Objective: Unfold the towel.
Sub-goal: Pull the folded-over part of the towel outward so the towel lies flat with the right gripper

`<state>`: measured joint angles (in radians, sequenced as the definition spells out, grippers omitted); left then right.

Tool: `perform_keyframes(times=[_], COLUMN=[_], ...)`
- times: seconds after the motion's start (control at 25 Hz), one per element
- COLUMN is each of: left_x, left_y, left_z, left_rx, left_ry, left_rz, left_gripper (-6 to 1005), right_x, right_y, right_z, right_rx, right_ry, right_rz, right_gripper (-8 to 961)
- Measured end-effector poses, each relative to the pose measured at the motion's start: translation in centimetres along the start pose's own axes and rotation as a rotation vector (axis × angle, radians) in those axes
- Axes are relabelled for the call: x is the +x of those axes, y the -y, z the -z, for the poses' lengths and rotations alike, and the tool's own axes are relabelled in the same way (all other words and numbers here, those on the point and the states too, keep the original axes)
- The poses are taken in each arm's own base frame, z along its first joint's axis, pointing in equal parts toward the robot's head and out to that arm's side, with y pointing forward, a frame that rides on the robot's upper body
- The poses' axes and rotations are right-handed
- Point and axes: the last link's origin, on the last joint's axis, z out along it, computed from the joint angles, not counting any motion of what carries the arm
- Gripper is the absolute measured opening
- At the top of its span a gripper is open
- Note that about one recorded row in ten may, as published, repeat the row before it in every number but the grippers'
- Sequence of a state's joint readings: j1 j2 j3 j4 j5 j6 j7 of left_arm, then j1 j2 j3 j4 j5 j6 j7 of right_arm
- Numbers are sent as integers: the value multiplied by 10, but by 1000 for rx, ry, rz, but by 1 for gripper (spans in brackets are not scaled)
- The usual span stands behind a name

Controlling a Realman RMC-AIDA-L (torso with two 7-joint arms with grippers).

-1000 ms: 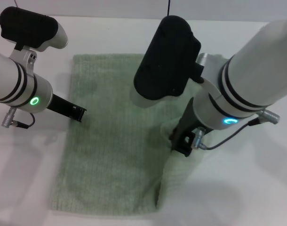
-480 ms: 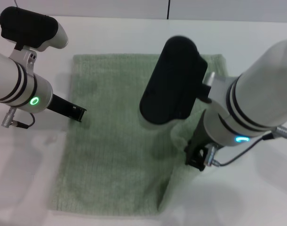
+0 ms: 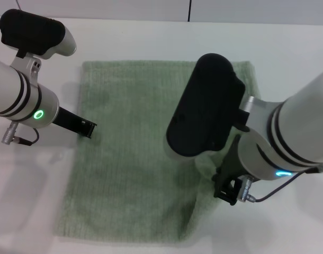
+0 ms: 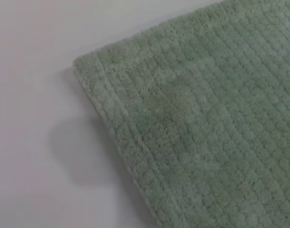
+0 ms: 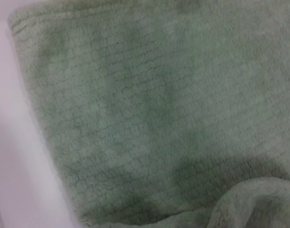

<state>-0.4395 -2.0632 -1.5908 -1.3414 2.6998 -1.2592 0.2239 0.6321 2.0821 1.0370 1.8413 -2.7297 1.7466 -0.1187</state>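
Note:
The pale sage-green towel (image 3: 124, 159) lies on the white table, folded over on itself, with a raised, bunched flap (image 3: 205, 165) at its right side. My right gripper (image 3: 225, 192) is low at that flap, at the towel's front right, and is shut on the towel's upper layer. The right wrist view shows the ribbed towel (image 5: 135, 95) close up with a lifted fold (image 5: 259, 204) at one corner. My left gripper (image 3: 89, 127) hangs at the towel's left edge, just off the cloth. The left wrist view shows a towel corner (image 4: 207, 118) flat on the table.
The white table (image 3: 39, 201) surrounds the towel on all sides. The bulky black and white right forearm (image 3: 209, 111) hides the towel's middle right part. A dark seam (image 3: 190, 10) runs up the back wall.
My right gripper has moved to the right and toward the front, drawing the towel's upper layer with it. More of the towel's far right corner now shows. The left arm has not moved.

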Motion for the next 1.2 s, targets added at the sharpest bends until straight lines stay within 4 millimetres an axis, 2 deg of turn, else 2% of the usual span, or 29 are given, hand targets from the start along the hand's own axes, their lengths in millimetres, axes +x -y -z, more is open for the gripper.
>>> perform_keyframes(times=[0.6, 1.2], left_x=[-3, -6], left_y=[0, -2], left_z=[-4, -8], left_rx=[-3, -6], left_ry=[15, 30], left_rz=[5, 8], left_gripper=[-1, -1], right_x=[16, 30], right_y=[-21, -20], right_z=[4, -3], right_rx=[-37, -19], right_ry=[47, 18], right_rz=[-31, -63], right_gripper=[85, 98])
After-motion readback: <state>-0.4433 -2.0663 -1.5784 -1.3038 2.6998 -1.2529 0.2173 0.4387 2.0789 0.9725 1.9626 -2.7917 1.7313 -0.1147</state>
